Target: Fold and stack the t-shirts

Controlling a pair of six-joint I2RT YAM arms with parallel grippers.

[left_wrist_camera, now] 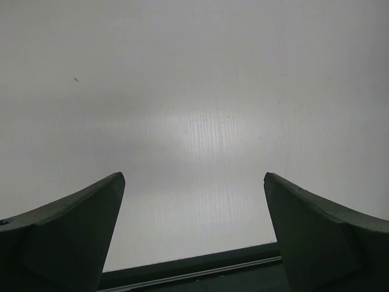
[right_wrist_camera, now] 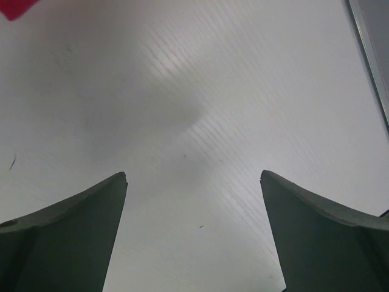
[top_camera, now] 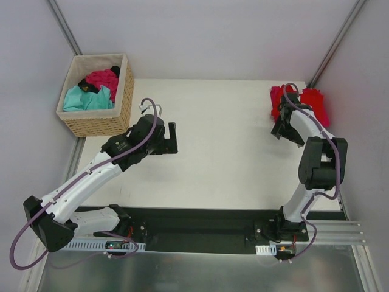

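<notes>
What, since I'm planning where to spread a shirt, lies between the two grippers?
Nothing: in the top view, the stretch of white table between the left gripper and the right gripper is bare.

A woven wicker basket [top_camera: 100, 126] with a pale cloth liner is set at the far left corner of the white tabletop [top_camera: 225, 164]. The tabletop is enclosed by grey walls [top_camera: 206, 36], and metal posts [top_camera: 64, 27] are seen in the far corners. A black mounting plate [top_camera: 200, 228] is laid along the near edge. Fine ridges and small dark specks [left_wrist_camera: 76, 78] are shown on the tabletop in the wrist views.
</notes>
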